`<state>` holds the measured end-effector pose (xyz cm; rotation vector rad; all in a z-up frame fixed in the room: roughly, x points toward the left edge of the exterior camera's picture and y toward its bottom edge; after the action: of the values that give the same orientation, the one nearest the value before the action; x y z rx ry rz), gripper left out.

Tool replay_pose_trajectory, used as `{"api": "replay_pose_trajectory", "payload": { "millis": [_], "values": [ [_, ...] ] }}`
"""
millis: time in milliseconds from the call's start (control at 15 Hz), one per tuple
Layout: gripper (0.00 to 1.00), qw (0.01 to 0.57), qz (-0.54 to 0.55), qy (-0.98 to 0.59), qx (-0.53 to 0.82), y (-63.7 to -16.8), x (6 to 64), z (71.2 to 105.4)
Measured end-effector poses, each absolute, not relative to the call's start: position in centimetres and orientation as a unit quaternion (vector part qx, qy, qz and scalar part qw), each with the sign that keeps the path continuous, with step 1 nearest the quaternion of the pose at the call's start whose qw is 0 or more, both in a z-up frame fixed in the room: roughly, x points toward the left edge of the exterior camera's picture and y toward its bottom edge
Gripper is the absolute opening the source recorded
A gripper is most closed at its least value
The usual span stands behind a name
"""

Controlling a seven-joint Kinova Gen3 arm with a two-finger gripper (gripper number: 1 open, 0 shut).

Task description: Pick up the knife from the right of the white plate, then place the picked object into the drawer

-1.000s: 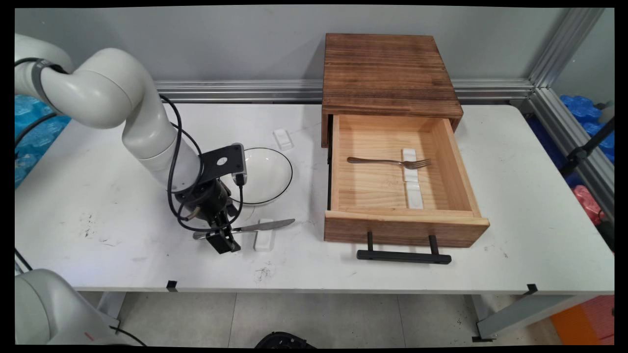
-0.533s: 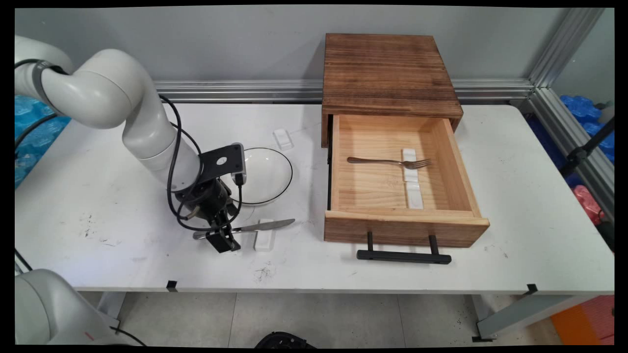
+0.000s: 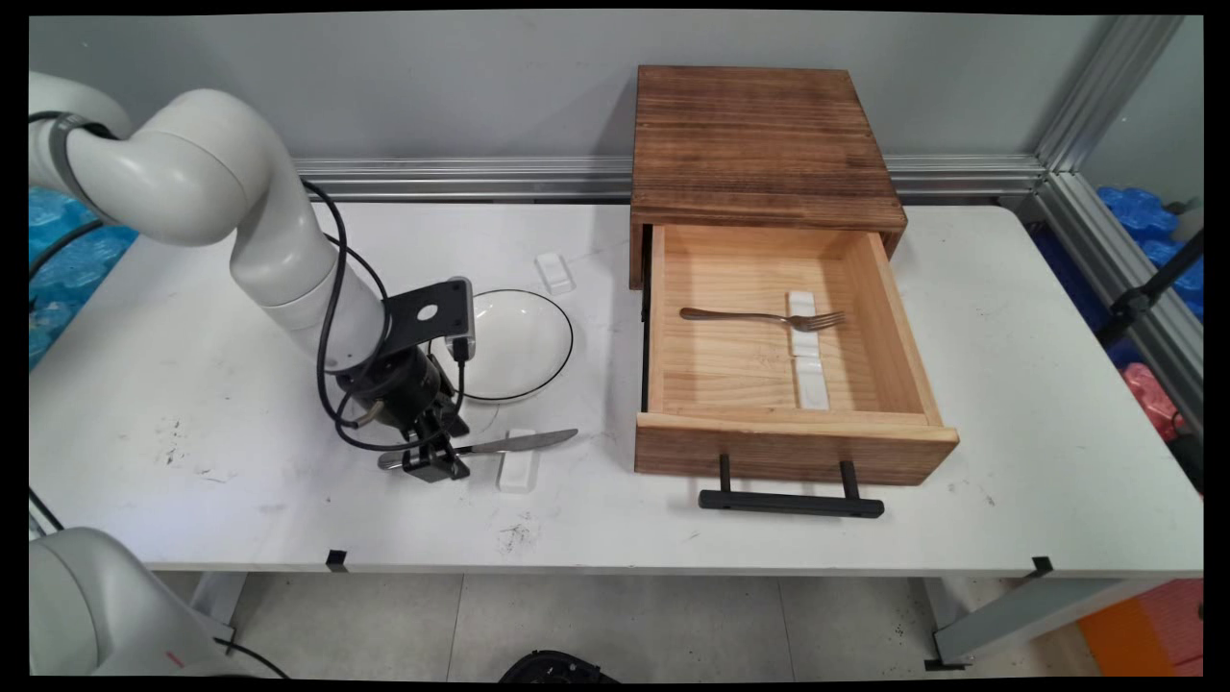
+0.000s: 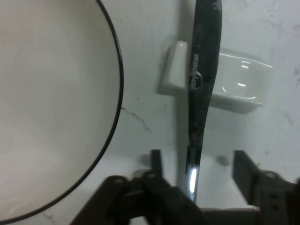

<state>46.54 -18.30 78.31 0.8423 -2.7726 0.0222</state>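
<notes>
Claw lower, astride knife

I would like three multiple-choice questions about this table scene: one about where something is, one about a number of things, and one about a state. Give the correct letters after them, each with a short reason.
1. Where does the fork lie?
A. inside the open drawer, its head on a white rest
B. in the bowl
C. on top of the wooden box

2. How many small white rests show in the main view?
A. one
B. two
C. four

3. How does the gripper stand to the knife?
A. raised high above the box
B. open, one finger on each side of the knife's handle
C. shut on the bowl's rim

Answers:
1 A: the fork sits on the drawer's floor, tines across a rest.
2 C: two lie in the drawer, one under the knife, one behind the bowl.
3 B: the hand view shows the handle in the gap between the spread fingers.
</notes>
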Motion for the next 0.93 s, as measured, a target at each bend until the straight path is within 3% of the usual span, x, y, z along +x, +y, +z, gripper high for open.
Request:
{"api": "replay_pose_trajectory", "payload": {
  "millis": [933],
  "values": [
    [0.00,0.121,0.012,-0.954,0.273,-18.49,47.26,78.84]
  ]
}}
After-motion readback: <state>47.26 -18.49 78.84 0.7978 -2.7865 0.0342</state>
